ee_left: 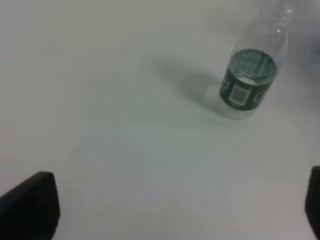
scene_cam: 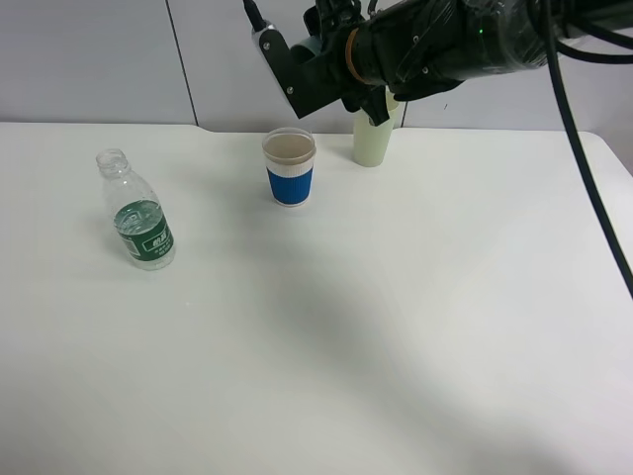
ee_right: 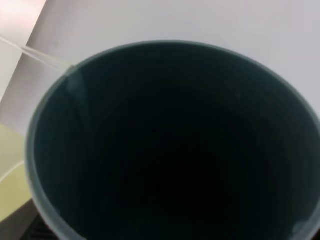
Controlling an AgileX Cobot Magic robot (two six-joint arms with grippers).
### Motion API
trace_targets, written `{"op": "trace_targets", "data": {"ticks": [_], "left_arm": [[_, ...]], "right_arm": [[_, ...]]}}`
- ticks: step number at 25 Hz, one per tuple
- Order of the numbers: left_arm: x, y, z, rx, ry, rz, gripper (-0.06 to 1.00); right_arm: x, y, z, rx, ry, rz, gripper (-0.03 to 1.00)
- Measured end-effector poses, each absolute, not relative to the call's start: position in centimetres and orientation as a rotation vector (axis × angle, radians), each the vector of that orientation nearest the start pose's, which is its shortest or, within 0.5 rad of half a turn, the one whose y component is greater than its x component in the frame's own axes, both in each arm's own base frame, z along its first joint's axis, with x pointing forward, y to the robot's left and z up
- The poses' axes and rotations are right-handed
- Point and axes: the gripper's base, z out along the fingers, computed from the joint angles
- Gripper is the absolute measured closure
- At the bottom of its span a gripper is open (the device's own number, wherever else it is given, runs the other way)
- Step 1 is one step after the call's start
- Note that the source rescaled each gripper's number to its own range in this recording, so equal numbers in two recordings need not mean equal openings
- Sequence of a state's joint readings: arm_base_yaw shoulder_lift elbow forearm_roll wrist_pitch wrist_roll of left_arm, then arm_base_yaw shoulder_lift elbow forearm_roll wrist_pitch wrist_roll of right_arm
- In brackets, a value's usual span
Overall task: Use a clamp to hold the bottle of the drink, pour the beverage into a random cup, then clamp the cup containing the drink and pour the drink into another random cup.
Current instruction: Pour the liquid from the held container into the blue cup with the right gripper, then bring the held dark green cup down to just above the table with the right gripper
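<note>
- My right gripper (scene_cam: pixel 321 45) was clenched on the teal tumbler (ee_right: pixel 170 145), tipped above the blue-sleeved cup (scene_cam: pixel 289 169).
- My left gripper (ee_left: pixel 180 210) stood released, near the bottle (ee_left: pixel 252 72).
- In the overhead view the bottle stood well left of that cup.

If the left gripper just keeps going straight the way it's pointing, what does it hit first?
Probably bare table. The open left gripper points down at empty surface; the bottle stands farther ahead and off to one side, though depth is hard to judge.
</note>
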State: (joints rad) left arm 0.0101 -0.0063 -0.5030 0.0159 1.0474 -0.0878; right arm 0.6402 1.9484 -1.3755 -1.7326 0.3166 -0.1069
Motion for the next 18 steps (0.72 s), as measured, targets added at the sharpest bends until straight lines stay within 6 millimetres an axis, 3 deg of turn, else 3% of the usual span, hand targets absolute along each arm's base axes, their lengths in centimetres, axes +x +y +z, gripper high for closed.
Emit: {"op": "trace_targets", "data": {"ticks": [5, 13, 18], "left_arm": [[-0.57, 0.12, 27.91, -0.1, 2.019, -0.03, -0.06], [-0.57, 0.12, 27.91, -0.1, 2.019, -0.03, -0.06], [-0.57, 0.12, 27.91, -0.1, 2.019, -0.03, -0.06]], "right_arm": [[37.79, 24.71, 23.72, -1.837, 1.051, -0.94, 0.96], [37.52, 24.51, 23.07, -1.36, 1.603, -0.506, 0.96], [36.98, 24.33, 23.68, -1.121, 1.799, -0.306, 0.96]]}}
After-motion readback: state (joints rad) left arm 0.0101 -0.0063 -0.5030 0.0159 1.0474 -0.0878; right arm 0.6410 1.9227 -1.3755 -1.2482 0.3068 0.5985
